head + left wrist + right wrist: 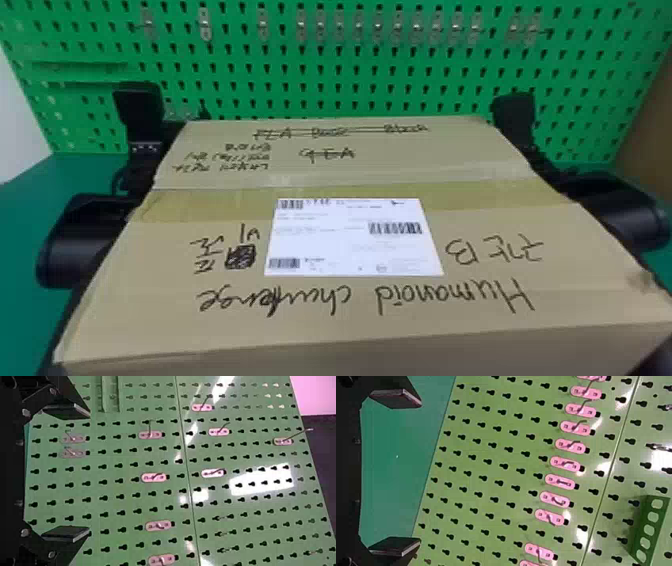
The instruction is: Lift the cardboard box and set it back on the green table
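Extends left arm (75, 240) and right arm (620, 210) forward at nine and three o'clock of the centred cardboard box (350, 305), toward green pegboard (320, 70) at twelve. Presents left gripper (141, 107) at ten, right gripper (515, 115) at two, both with fingers (67, 533) spread wide, empty.

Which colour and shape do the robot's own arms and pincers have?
The left arm and right arm are black, with thick, rounded housings. The left pincer and right pincer are black, each with two flat, slab-like fingers; small pale screws dot the left one.
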### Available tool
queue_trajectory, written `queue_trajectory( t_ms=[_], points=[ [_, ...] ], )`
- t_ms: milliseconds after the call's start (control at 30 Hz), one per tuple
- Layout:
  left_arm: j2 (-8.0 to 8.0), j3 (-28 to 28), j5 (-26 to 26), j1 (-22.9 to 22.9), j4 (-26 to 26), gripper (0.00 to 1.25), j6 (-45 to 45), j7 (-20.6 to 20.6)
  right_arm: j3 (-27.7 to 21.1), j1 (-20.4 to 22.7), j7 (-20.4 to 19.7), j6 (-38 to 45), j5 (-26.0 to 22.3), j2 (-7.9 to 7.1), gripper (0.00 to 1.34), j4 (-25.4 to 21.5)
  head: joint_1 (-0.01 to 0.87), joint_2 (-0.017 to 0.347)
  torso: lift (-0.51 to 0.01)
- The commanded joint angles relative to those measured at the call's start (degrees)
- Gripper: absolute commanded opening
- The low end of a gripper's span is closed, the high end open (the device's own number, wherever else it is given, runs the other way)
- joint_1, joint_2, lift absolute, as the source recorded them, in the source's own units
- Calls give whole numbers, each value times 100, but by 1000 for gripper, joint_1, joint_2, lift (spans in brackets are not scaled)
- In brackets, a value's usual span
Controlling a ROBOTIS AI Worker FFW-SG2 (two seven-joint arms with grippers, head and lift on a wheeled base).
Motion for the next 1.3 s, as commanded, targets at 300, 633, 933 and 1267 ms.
queue_trajectory(
  t_ms=[300,633,933,1267],
  points=[
    [44,-36,-9,-119,-35,1003,0,0,58,-93,0,-9,18,-16,1250,1,566,54,-183],
    [62,-54,-26,-172,-62,1002,0,0,76,-181,0,-9,18,-24,1250,-8,566,54,-183],
    [62,-54,-35,-216,-71,1003,0,0,93,-269,0,-9,35,-24,1250,-8,566,54,-183],
    [62,-62,-44,-269,-106,1003,0,8,102,-322,0,-18,61,-24,1250,-17,566,54,-183]
  ],
)
